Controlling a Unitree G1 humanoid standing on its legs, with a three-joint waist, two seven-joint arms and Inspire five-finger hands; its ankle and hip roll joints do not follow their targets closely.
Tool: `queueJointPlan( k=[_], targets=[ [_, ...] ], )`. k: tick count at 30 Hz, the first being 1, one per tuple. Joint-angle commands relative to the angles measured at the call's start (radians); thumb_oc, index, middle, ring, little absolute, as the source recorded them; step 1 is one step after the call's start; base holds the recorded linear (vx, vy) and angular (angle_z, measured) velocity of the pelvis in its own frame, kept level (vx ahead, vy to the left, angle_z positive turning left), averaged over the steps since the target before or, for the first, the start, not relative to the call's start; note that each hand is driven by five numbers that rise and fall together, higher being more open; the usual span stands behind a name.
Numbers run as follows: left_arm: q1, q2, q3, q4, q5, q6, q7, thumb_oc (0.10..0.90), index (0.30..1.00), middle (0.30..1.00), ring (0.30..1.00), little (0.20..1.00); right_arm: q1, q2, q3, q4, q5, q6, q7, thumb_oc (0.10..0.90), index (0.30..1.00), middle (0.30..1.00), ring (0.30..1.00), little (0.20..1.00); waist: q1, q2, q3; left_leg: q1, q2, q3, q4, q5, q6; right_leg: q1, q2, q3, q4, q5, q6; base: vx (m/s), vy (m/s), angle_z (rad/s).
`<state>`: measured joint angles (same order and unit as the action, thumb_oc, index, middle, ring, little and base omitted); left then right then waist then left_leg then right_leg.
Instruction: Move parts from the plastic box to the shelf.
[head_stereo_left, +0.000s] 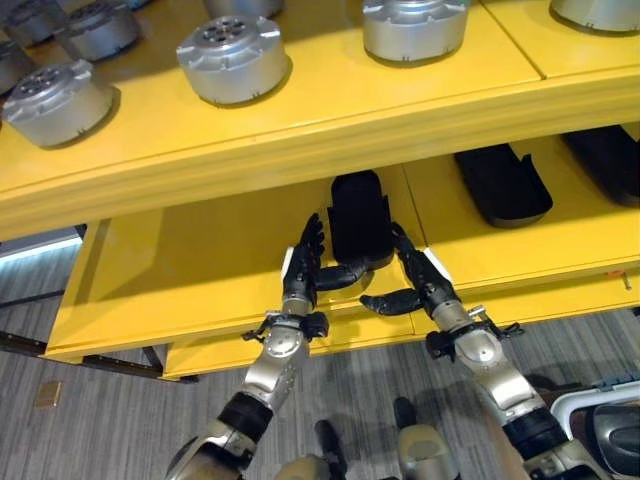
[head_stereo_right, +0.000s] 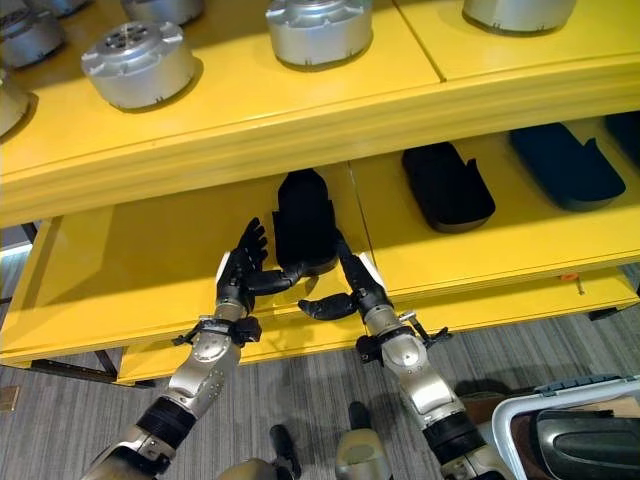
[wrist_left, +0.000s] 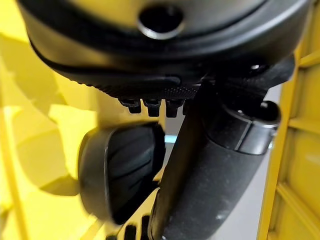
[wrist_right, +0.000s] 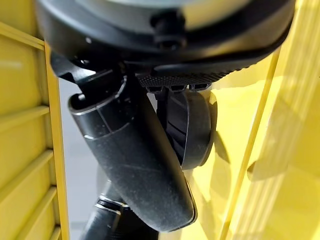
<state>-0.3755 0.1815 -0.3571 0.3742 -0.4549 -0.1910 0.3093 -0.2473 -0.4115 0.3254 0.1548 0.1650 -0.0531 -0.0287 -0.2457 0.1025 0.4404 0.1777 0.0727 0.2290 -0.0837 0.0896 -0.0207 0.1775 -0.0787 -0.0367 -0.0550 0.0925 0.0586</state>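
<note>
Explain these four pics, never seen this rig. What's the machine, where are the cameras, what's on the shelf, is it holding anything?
It is a two-legged humanoid robot with silver-grey arms that end in dark hands. The two wide pictures come from a stereo camera on its head, looking down at a yellow shelf. The two close pictures come from cameras on each wrist, looking along that hand.

On the upper level stand several silver round metal parts. On the lower level lie black moulded parts: one between the hands and more off to the robot's right.

The left hand and the right hand sit on either side of the middle black part, fingers straight, touching or nearly touching its near end. Neither hand is curled round it, so it looks set down on the shelf, not carried. A plastic box holding another dark part shows at the lower right.
</note>
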Motion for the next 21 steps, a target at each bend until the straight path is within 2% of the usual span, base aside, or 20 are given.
queueJointPlan(
  k=[1, 9, 11, 13, 14, 15, 17, 18, 21],
  targets=[
    [-0.05, -0.003, 0.022, -0.036, 0.048, -0.098, 0.003, 0.9, 1.0, 1.0, 1.0, 1.0, -0.006, 0.007, -0.006, -0.119, -0.007, -0.097, 0.012, 0.9, 1.0, 1.0, 1.0, 1.0, 0.007, -0.012, -0.157, 0.002, 0.022, 0.016, 0.084, -0.092, -0.031, -0.082, -0.007, 0.04, 0.154, -0.155, 0.009, 0.02, 0.029, 0.04],
    [-0.045, -0.001, 0.019, -0.025, 0.061, -0.104, 0.009, 0.9, 1.0, 1.0, 1.0, 1.0, 0.0, 0.005, -0.008, -0.117, -0.015, -0.102, 0.01, 0.9, 1.0, 1.0, 1.0, 1.0, 0.006, -0.008, -0.156, 0.0, 0.021, 0.016, 0.087, -0.093, -0.031, -0.083, -0.009, 0.04, 0.155, -0.157, 0.009, 0.01, 0.007, 0.0],
    [-0.02, -0.007, 0.014, -0.006, 0.051, -0.128, 0.001, 0.9, 1.0, 1.0, 1.0, 1.0, 0.017, 0.004, -0.024, -0.123, -0.095, -0.132, -0.065, 0.9, 1.0, 1.0, 1.0, 1.0, 0.006, -0.006, -0.154, -0.007, 0.02, 0.016, 0.099, -0.096, -0.03, -0.087, -0.012, 0.042, 0.161, -0.159, 0.01, 0.04, 0.036, 0.0],
    [-0.009, -0.012, 0.003, -0.015, 0.049, -0.136, -0.005, 0.9, 1.0, 1.0, 1.0, 1.0, 0.021, -0.007, -0.044, -0.136, -0.246, -0.169, -0.202, 0.9, 1.0, 1.0, 1.0, 1.0, 0.004, -0.005, -0.151, -0.011, 0.019, 0.015, 0.105, -0.1, -0.028, -0.09, -0.012, 0.043, 0.166, -0.161, 0.012, 0.0, 0.0, 0.0],
    [-0.009, -0.013, 0.003, -0.016, 0.049, -0.136, -0.005, 0.9, 1.0, 1.0, 1.0, 1.0, 0.021, -0.008, -0.044, -0.137, -0.268, -0.174, -0.208, 0.9, 1.0, 1.0, 1.0, 1.0, 0.004, -0.005, -0.151, -0.011, 0.019, 0.015, 0.105, -0.1, -0.028, -0.091, -0.012, 0.043, 0.166, -0.161, 0.012, 0.0, 0.0, 0.0],
    [-0.005, -0.023, -0.007, -0.023, 0.041, -0.143, 0.001, 0.9, 1.0, 1.0, 1.0, 1.0, 0.019, -0.023, -0.055, -0.146, -0.446, -0.213, -0.329, 0.9, 1.0, 1.0, 1.0, 1.0, 0.001, 0.0, -0.149, -0.013, 0.017, 0.016, 0.105, -0.101, -0.027, -0.093, -0.012, 0.046, 0.167, -0.162, 0.012, 0.0, 0.0, 0.0],
    [-0.005, -0.023, -0.007, -0.023, 0.041, -0.143, 0.001, 0.9, 1.0, 1.0, 1.0, 1.0, 0.019, -0.022, -0.054, -0.146, -0.448, -0.213, -0.331, 0.9, 1.0, 1.0, 1.0, 1.0, 0.001, 0.0, -0.149, -0.013, 0.017, 0.016, 0.106, -0.101, -0.027, -0.093, -0.012, 0.046, 0.167, -0.162, 0.012, 0.0, 0.034, 0.0],
    [0.013, -0.033, -0.024, -0.048, 0.022, -0.157, -0.003, 0.9, 1.0, 1.0, 1.0, 1.0, 0.016, -0.059, -0.078, -0.193, -0.635, -0.254, -0.476, 0.9, 1.0, 1.0, 1.0, 1.0, -0.003, 0.012, -0.147, -0.014, 0.011, 0.018, 0.105, -0.104, -0.025, -0.092, -0.014, 0.049, 0.165, -0.165, 0.014, 0.01, 0.085, 0.01],
    [0.037, -0.037, -0.032, -0.077, 0.007, -0.174, -0.008, 0.9, 1.0, 1.0, 1.0, 1.0, 0.025, -0.089, -0.112, -0.255, -0.738, -0.285, -0.596, 0.9, 1.0, 1.0, 1.0, 1.0, -0.006, 0.024, -0.147, -0.014, 0.007, 0.021, 0.106, -0.108, -0.025, -0.09, -0.018, 0.05, 0.165, -0.169, 0.015, 0.01, 0.083, 0.0]
  ],
)
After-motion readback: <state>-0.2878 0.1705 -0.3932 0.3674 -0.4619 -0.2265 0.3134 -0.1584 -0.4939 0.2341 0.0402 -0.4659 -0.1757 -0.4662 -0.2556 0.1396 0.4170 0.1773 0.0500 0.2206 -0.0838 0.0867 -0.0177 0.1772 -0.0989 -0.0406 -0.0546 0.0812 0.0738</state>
